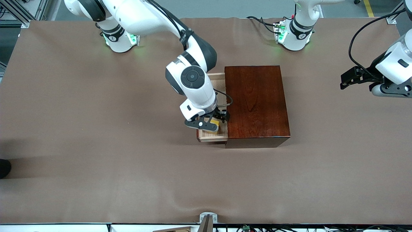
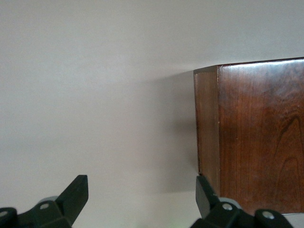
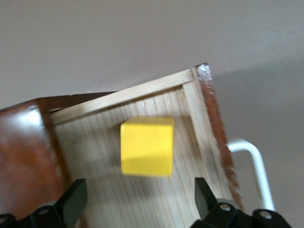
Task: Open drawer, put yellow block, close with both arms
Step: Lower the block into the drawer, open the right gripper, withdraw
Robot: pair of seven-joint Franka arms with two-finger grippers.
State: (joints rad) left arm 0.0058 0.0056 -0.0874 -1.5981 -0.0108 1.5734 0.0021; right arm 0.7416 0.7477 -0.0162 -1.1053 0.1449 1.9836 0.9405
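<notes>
The drawer (image 1: 212, 138) stands pulled out of the dark wooden box (image 1: 256, 103) toward the right arm's end of the table. The yellow block (image 3: 146, 146) is inside its pale-wood tray (image 3: 142, 92), near the corner by the white handle (image 3: 256, 166). My right gripper (image 1: 209, 121) hangs just over the tray, open, and the block (image 1: 215, 125) is apart from both fingers. In the right wrist view the right gripper (image 3: 141, 199) holds nothing. My left gripper (image 1: 343, 81) waits open over the table at the left arm's end, facing the box (image 2: 256, 133).
Brown cloth covers the table (image 1: 96, 129) around the box. The arms' green-lit bases (image 1: 120, 40) stand along the edge farthest from the front camera. A dark object (image 1: 4, 167) pokes in at the right arm's end of the table.
</notes>
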